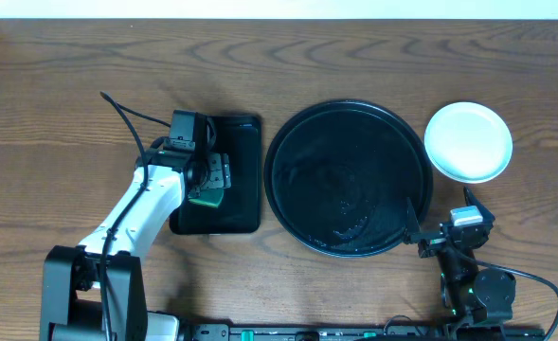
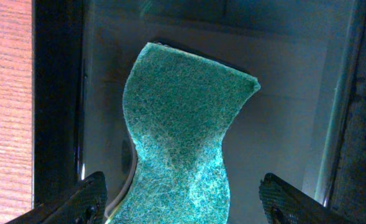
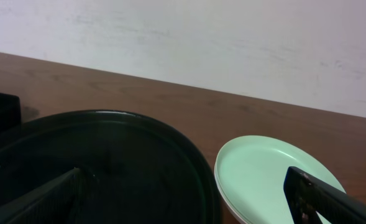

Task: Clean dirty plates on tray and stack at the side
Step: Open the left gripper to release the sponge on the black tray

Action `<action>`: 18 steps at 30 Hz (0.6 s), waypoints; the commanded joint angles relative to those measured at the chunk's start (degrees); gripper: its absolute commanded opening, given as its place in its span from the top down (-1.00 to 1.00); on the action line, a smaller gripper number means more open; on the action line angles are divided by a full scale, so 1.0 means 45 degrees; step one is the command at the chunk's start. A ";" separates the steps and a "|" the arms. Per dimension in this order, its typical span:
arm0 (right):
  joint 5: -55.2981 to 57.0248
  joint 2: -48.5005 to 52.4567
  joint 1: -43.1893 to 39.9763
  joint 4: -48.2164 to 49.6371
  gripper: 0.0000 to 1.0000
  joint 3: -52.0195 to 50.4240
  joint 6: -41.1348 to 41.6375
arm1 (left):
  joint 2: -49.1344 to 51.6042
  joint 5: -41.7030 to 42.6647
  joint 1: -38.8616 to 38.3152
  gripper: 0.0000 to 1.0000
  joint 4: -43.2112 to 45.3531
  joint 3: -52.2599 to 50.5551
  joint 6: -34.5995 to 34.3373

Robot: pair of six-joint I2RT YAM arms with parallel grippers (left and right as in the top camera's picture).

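The round black tray [image 1: 347,178] sits mid-table with no plate on it; it fills the left of the right wrist view [image 3: 108,168]. The plates [image 1: 468,142] are stacked on the wood right of the tray, with a pale mint one on top [image 3: 269,177]. My right gripper [image 1: 440,216] hovers open near the tray's front right rim, its fingers [image 3: 332,199] wide apart and holding nothing. My left gripper [image 1: 214,180] hangs open over a teal sponge [image 2: 183,130], which lies between the fingers [image 2: 83,202] with neither touching it.
The sponge rests in a smaller rectangular black tray [image 1: 241,142] left of the round one, with the left arm [image 1: 132,213] reaching over it from the front left. Bare wood lies along the back and far left of the table.
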 commanded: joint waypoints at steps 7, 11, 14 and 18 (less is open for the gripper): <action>0.0126 -0.0083 0.0073 -0.0058 -0.98 -0.0015 -0.0180 | -0.0141 -0.0068 0.0019 -0.58 -0.0019 -0.0146 0.0146; 0.0126 -0.0083 0.0073 -0.0058 -0.99 -0.0015 -0.0180 | -0.0699 -0.0068 0.0019 -0.59 -0.0019 -0.0146 0.0146; 0.0121 -0.0083 0.0073 -0.0058 -0.98 -0.0015 -0.0180 | -0.1511 -0.0068 0.0019 -0.59 -0.0019 -0.0146 0.0146; 0.0121 -0.0083 0.0073 -0.0058 -0.98 -0.0015 -0.0180 | -0.3439 -0.0068 0.0019 -0.59 -0.0019 -0.0146 0.0146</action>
